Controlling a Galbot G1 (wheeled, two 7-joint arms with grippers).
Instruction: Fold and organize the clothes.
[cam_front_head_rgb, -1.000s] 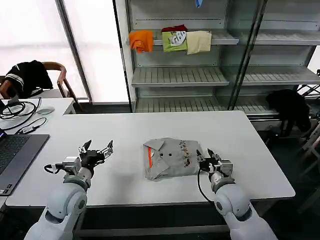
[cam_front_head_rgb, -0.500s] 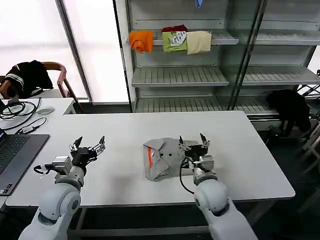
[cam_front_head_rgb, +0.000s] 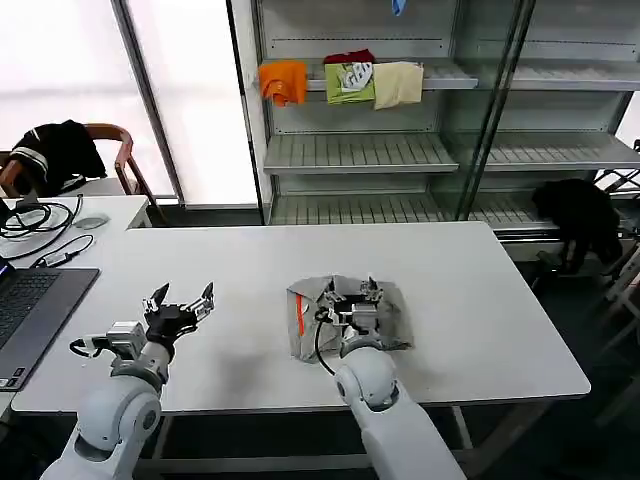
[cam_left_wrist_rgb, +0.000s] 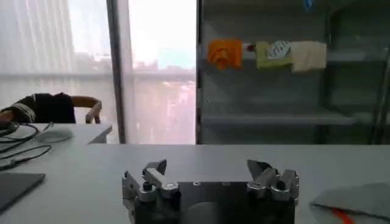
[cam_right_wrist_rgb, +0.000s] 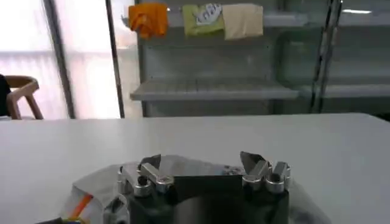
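Folding well advanced: grey shirt (cam_front_head_rgb: 345, 318) lies as a compact bundle at bench (cam_front_head_rgb: 500, 300) centre.
Right hand (cam_front_head_rgb: 353, 297), fingers wide, sits over the bundle; left hand (cam_front_head_rgb: 180, 303), wide and empty, hovers well apart at 9 o'clock. Final tidying and placement remain.

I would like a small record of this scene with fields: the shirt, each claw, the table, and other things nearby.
shirt: light grey shirt, folded, orange-lined collar toward the robot's left, on the table
right claw: right claw open, over the middle of the shirt
left claw: left claw open, above bare table, apart from the shirt
table: white table
nearby: laptop at the table's left edge; coloured clothes on the shelf behind
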